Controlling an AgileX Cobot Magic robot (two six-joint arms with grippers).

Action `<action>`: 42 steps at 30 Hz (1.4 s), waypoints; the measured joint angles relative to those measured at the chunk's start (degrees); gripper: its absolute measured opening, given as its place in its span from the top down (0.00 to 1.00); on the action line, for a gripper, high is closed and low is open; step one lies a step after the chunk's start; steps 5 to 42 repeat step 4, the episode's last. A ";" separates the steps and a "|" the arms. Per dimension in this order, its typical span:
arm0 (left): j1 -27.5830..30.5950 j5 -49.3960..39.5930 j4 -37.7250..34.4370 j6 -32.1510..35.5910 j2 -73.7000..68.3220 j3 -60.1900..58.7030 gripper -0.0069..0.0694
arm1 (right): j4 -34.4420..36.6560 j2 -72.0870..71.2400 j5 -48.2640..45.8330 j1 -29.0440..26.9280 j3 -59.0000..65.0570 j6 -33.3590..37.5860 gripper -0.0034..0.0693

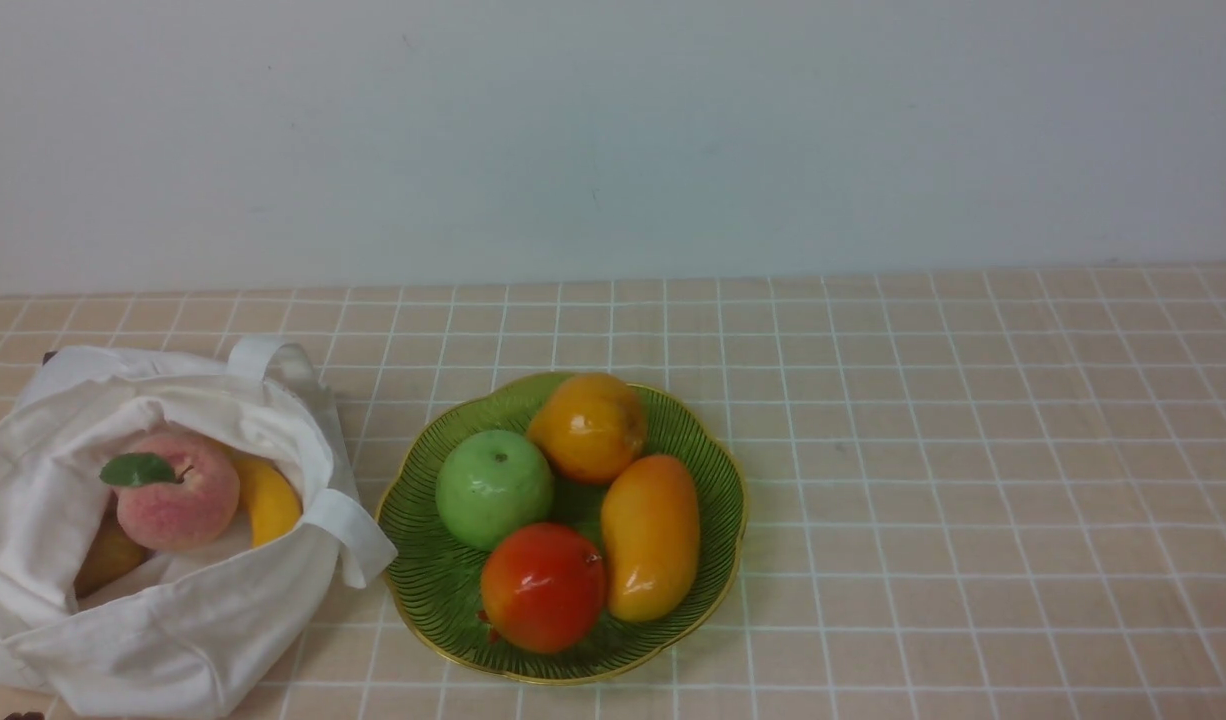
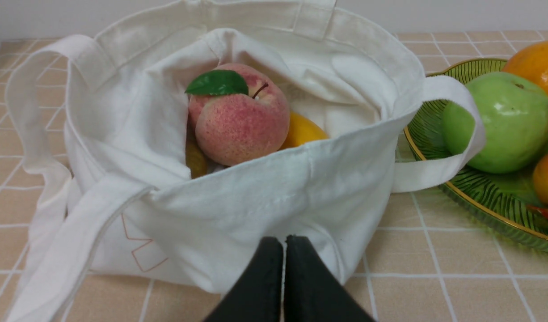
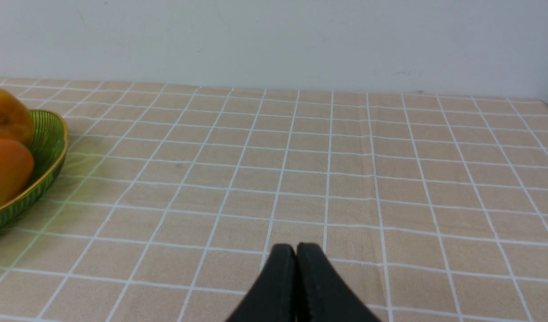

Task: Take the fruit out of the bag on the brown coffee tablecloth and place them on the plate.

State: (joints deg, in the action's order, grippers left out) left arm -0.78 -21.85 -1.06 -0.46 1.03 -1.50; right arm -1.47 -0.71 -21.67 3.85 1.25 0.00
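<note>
tablecloth (image 1: pixel 973 450): checked, covers table | bag (image 1: pixel 173 620): left, holds peach (image 1: pixel 178 490), two more fruits | plate (image 1: pixel 718 470): beside bag, holds apple (image 1: pixel 493 488), three orange-red fruits | left gripper (image 2: pixel 284 243), right gripper (image 3: pixel 296 250): fingers together, empty

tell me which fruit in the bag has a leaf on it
The pink peach, topmost in the bag; the yellow fruit beside it is leafless.
</note>
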 joint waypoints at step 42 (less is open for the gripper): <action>0.00 0.00 0.00 0.00 0.00 0.00 0.92 | 0.00 0.00 0.00 0.00 0.00 0.00 0.97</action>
